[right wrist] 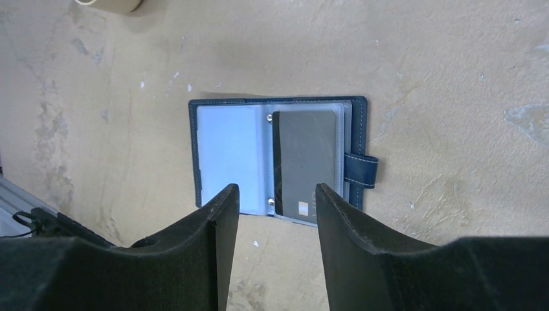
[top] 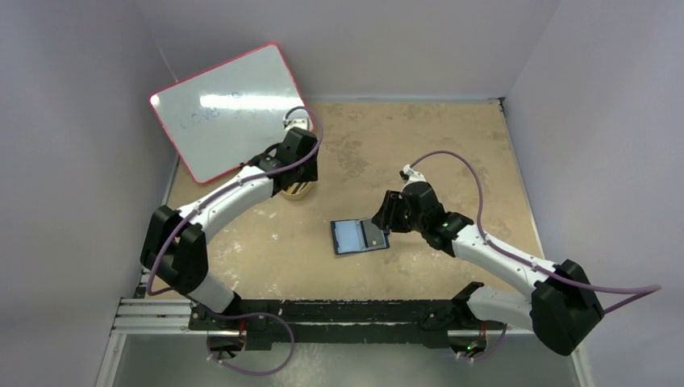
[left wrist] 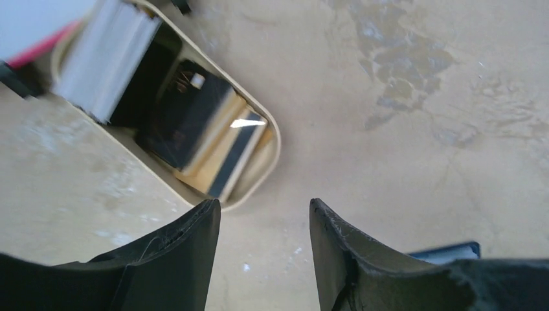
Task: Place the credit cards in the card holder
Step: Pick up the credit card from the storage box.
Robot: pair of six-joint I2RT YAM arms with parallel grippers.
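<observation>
Lying open, card holder (right wrist: 226,152), grey card (right wrist: 304,159) on right half

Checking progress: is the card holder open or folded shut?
Open: the card holder lies spread flat, both inner halves facing up, a dark card over one half, snap tab unfastened.

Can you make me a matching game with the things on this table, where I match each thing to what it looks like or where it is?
Things:
1. card holder
2. dark card
3. gold tin
4. whiteboard

Clues:
A. has a pink rim
B. lies open, with its light blue pockets showing
C. holds other cards
D. rests on the half with the snap tab

Right pairs: 1-B, 2-D, 3-C, 4-A.
</observation>
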